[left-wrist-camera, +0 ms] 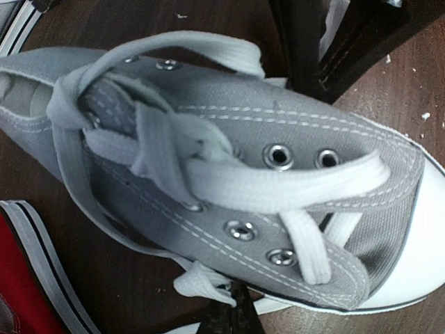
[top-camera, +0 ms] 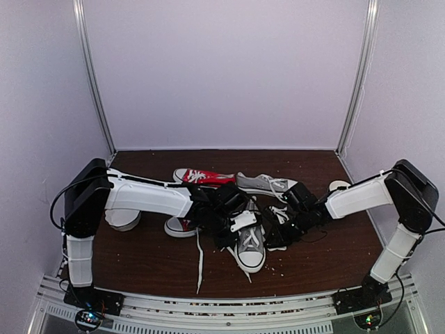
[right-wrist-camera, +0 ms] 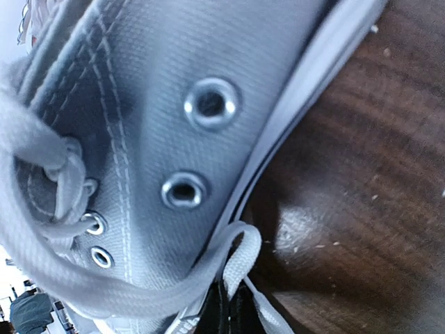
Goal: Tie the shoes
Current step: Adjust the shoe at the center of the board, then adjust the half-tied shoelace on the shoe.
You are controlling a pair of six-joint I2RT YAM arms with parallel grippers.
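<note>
1. Near edge: loose white strand [top-camera: 200, 263] trailing toward the bases across the table [top-camera: 125, 261]; parent shoe not determinable. Hazard: snagging on a moving link, dragging the attached shoe.

2. Centre: near grey shoe [top-camera: 251, 249] upright, toe cap toward the bases, between both arms. Grip state: left gripper [left-wrist-camera: 231, 309] clenched on the lace [left-wrist-camera: 201, 287] by the sole at the shoe's left side; right gripper [right-wrist-camera: 228, 306] clenched on the same lace at the right side. Hazards: thin flat lace slipping out of the pinch under tension; unequal pull tipping or sliding the light shoe; crossing over the tongue slackening on loss of tension before knot formation.

3. Far: 2nd grey shoe [top-camera: 264, 184] apparently on its side, just beside 1 red sneaker [top-camera: 201, 177]. Hazard: seizing the red sneaker's white lace by mistake, given near-identical lace colour.
</note>
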